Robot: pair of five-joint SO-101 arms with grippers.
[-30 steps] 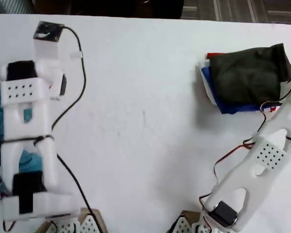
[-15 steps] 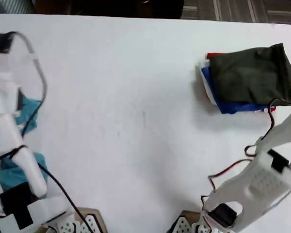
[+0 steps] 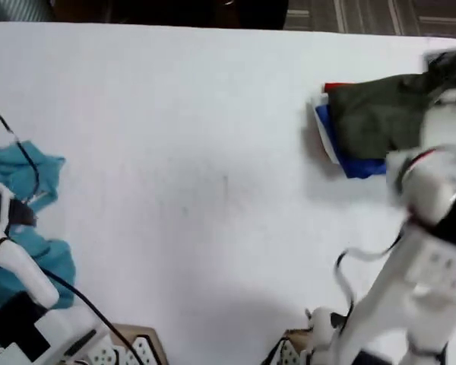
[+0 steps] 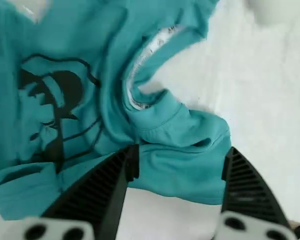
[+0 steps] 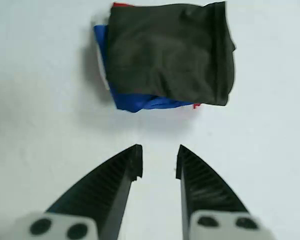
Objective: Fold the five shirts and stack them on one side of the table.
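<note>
A crumpled teal shirt (image 3: 21,228) with a black print lies at the table's left edge. My left gripper (image 4: 180,162) hangs open just above it, and a fold of the teal shirt (image 4: 155,120) lies between its spread fingers (image 4: 117,175). At the right side sits a stack of folded shirts (image 3: 368,125): a dark green one on top, with blue, white and red ones under it. My right gripper (image 5: 159,155) is slightly open and holds nothing, a short way in front of the stack of folded shirts (image 5: 167,55).
The white table (image 3: 213,152) is bare across its middle. The left arm (image 3: 19,274) and its black cable lie over the teal shirt. The right arm (image 3: 429,228) stands at the right edge beside the stack. Arm bases sit at the front edge.
The left arm swung to the table's left edge, uncovering more of the teal shirt. The right arm lifted and swung toward the stack, now covering its right end.
</note>
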